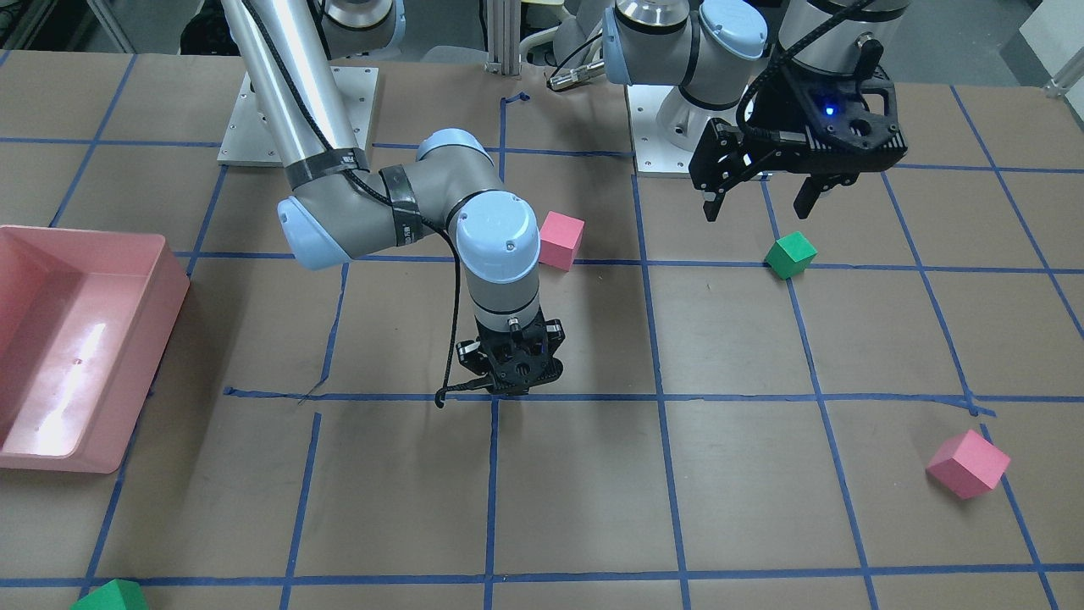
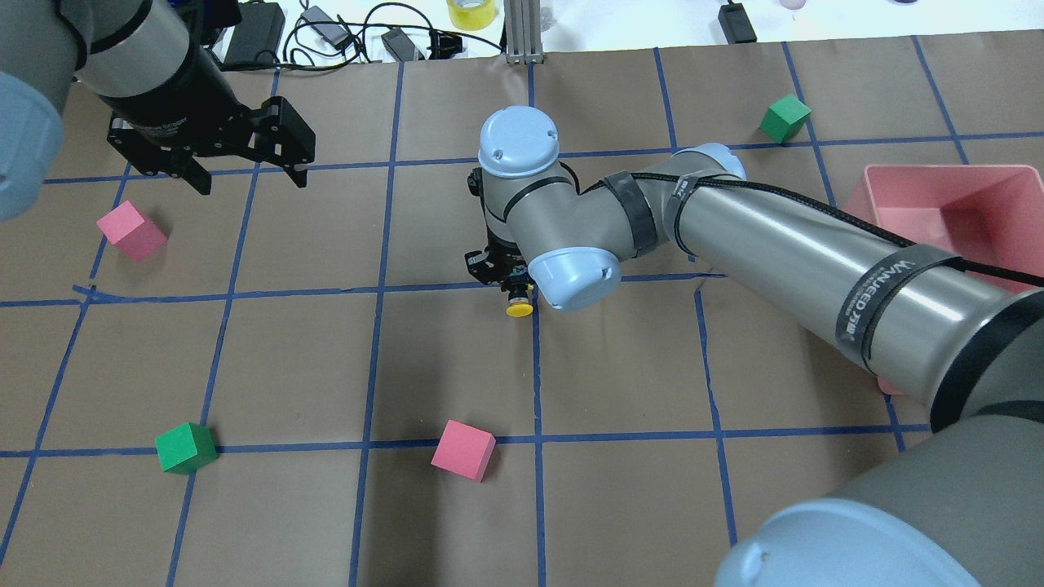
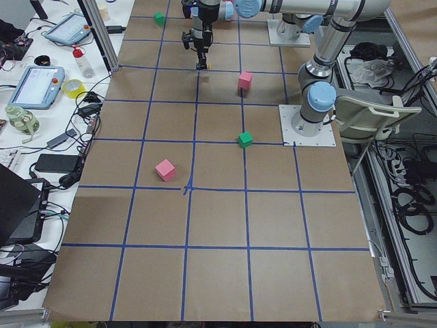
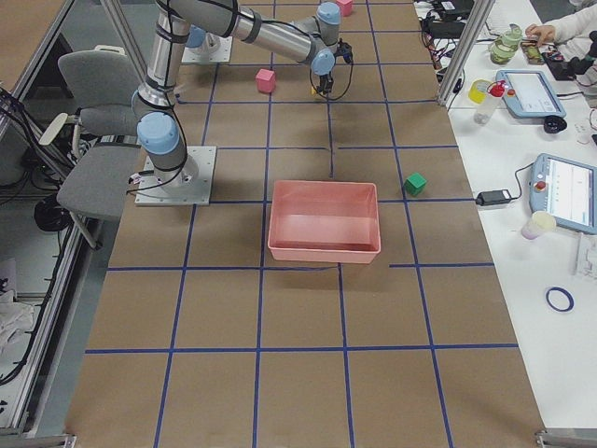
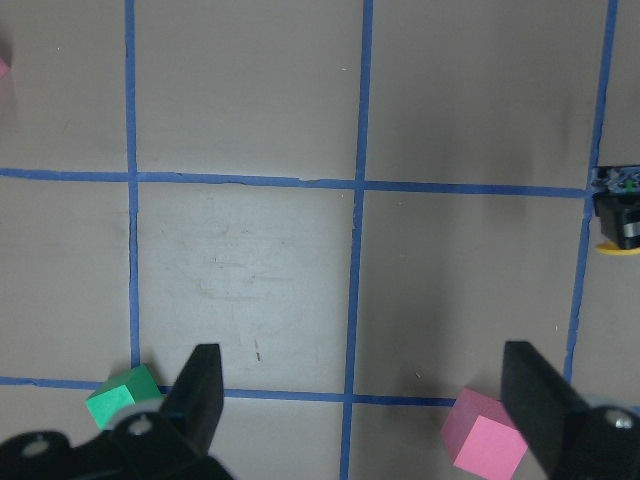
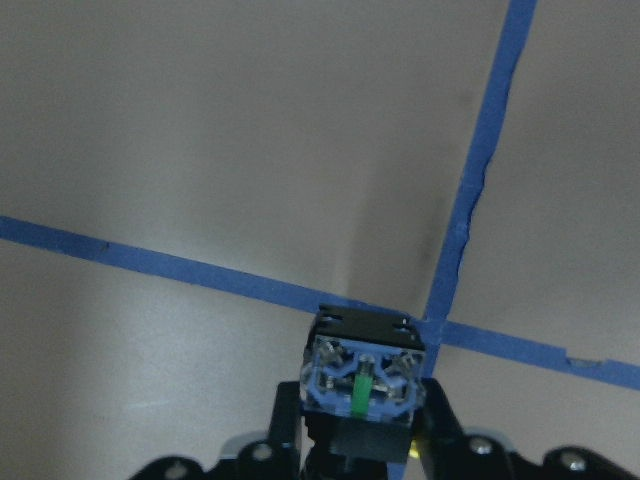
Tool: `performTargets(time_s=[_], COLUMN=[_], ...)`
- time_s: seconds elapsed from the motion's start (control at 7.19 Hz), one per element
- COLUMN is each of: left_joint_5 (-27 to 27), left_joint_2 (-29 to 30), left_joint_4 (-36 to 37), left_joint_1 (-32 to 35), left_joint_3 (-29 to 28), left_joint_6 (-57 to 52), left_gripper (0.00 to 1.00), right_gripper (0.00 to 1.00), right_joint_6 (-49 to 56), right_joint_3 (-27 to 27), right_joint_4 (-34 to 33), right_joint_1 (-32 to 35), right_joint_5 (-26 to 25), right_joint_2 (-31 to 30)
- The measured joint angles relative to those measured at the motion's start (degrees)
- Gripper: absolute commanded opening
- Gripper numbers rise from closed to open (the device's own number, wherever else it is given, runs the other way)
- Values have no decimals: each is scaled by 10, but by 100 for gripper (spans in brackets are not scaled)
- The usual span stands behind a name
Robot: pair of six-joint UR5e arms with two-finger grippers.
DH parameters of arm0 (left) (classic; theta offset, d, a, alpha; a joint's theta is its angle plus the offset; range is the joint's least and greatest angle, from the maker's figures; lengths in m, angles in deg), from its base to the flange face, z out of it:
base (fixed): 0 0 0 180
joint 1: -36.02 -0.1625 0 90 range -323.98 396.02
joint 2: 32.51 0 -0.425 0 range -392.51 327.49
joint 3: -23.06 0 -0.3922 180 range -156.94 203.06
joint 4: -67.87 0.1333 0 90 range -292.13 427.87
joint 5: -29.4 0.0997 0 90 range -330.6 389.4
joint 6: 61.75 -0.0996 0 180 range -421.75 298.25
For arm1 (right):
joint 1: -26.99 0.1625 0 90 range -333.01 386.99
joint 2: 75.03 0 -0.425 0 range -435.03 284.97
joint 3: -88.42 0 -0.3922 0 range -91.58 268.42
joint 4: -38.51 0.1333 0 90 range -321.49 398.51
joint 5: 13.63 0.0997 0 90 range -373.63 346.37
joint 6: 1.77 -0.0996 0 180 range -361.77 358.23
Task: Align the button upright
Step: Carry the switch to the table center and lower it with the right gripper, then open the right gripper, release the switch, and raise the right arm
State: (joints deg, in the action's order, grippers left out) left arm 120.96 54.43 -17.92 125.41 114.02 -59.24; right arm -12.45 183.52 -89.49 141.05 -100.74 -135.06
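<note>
The button shows in the overhead view [image 2: 519, 305] as a small yellow cap on a black body, sticking out sideways from under my right gripper [image 2: 506, 277]. In the right wrist view its blue and black contact base [image 6: 363, 378] faces the camera, held between the jaws. My right gripper [image 1: 515, 391] points down, low over a blue tape crossing, shut on the button, which lies level rather than upright. The button also shows at the right edge of the left wrist view [image 5: 618, 222]. My left gripper [image 2: 245, 174] hangs open and empty, high over the table.
Pink cubes [image 2: 130, 231] [image 2: 463, 450] and green cubes [image 2: 186, 447] [image 2: 785, 116] lie scattered on the brown gridded table. A pink bin [image 2: 946, 196] stands at the right edge. The nearest cube [image 1: 561, 240] sits just behind my right wrist.
</note>
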Motion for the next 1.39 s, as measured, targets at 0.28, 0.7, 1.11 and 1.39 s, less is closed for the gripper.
performTargets(time_s=[0.28, 0.7, 1.11, 1.39], left_joint_5=[-1, 0, -1, -1], left_joint_2=[1, 0, 0, 0], left_joint_4=[0, 0, 0, 0], left_joint_1=[0, 0, 0, -1], left_joint_3=[0, 0, 0, 0], left_joint_6=[0, -1, -1, 0], left_gripper=[100, 100, 100, 100], right_gripper=[0, 4, 62, 78], right_joint_6=[-2, 0, 1, 2], right_joint_3=[9, 24, 25, 25], right_joint_4=[-7, -8, -9, -9], right_joint_1=[2, 3, 3, 3], right_joint_5=[-1, -3, -3, -3], right_joint_2=[4, 2, 2, -1])
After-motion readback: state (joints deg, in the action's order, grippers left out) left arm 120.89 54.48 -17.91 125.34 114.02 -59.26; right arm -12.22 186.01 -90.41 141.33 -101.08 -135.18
